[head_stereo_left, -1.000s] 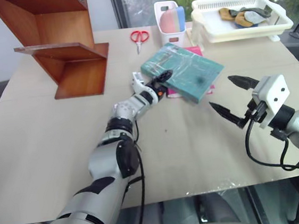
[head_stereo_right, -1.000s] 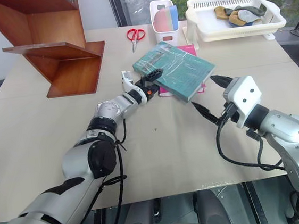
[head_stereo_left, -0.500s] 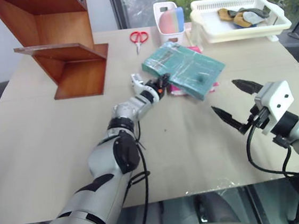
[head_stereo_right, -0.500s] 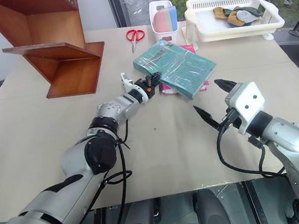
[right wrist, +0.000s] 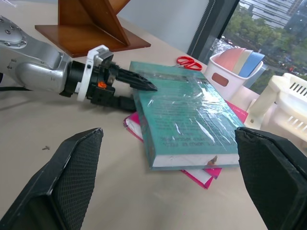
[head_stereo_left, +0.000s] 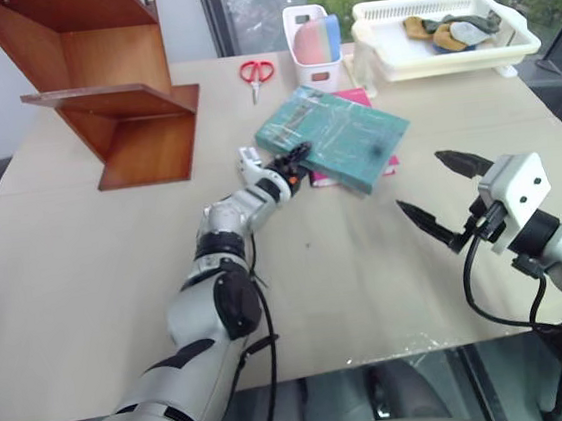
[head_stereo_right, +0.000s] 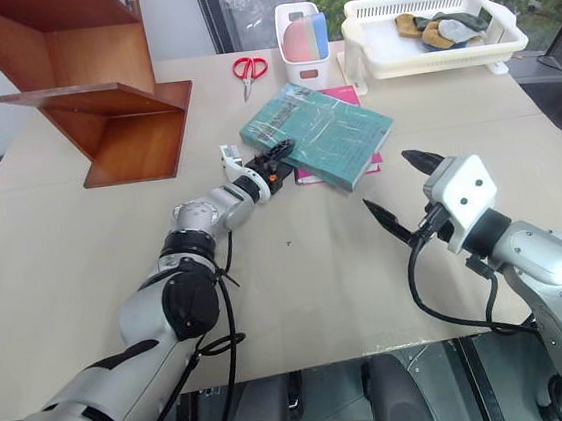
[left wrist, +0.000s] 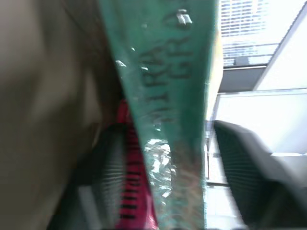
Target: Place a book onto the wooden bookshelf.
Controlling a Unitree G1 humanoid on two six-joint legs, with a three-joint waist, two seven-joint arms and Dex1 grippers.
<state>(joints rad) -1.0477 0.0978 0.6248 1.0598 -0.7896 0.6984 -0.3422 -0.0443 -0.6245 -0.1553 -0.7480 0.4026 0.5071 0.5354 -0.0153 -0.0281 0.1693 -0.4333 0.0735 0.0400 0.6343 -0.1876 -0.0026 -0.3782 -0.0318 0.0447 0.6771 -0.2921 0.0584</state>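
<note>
The left gripper reaches level across the beige worktop to the spine edge of the book, and its two black fingers straddle that edge: one lies on the glossy teal cover, the other sits below the edge, so the fingers stand wide with the thick book between them; whether they press on it cannot be told. In the left wrist view the book's teal spine runs up between the two fingers, with a strip of the pink book beside the lower one. The book lies flat on top of the thinner pink book, just beyond the left fingers and well apart from the wooden bookshelf, which stands at the far left of the worktop. The right gripper hovers above the worktop nearer the robot, its fingers spread fully open and empty, pointing toward the book. Beyond the book are red scissors, a small white holder and a white basket.
</note>
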